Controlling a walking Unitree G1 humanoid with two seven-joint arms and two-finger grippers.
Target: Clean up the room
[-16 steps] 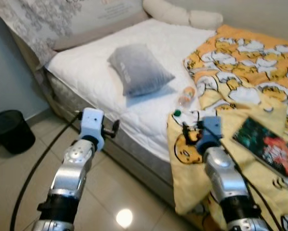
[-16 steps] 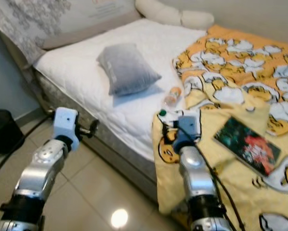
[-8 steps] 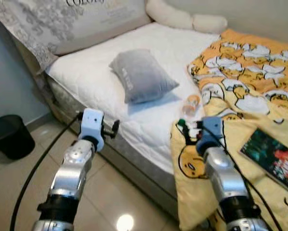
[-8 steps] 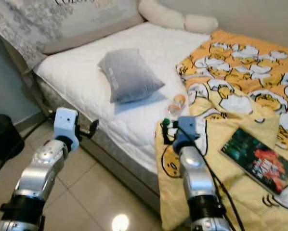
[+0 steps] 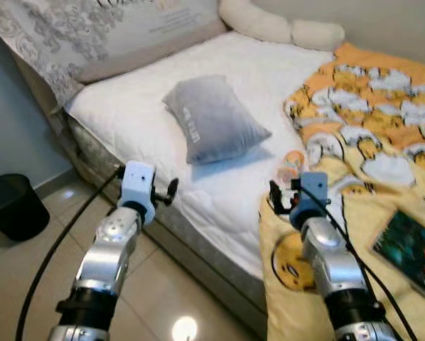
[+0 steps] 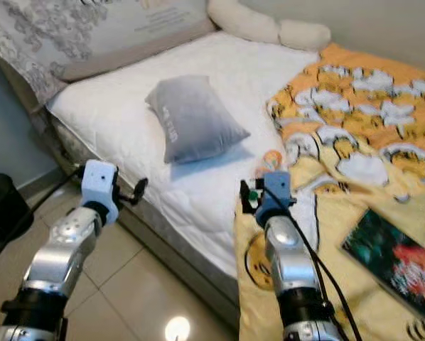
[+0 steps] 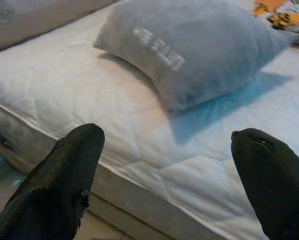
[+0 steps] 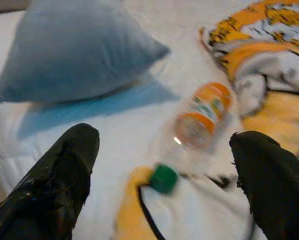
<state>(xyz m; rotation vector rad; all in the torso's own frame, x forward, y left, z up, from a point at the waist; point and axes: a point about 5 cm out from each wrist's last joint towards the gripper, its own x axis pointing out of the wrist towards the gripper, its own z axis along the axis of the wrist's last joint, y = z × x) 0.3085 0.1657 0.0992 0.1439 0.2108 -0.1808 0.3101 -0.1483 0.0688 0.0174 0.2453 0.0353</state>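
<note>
Reaching toward bed (image 5: 148, 114) | left gripper (image 7: 164, 175) wide open, near grey pillow (image 5: 212, 121) | bottle (image 8: 197, 120) on bed, seems lying slantwise, green cap nearest | right gripper (image 8: 164, 185) closer, wide open, bottle just ahead

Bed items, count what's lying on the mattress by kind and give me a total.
Pillows: 3, grey pillow, patterned pillow, cream bolster
Blankets: 1, yellow blanket
Bottles: 1, plastic bottle
Books: 1, book
Total: 6

white-sheeted bed (image 5: 219, 192) on glossy beige tiled floor (image 5: 163, 291).
</note>
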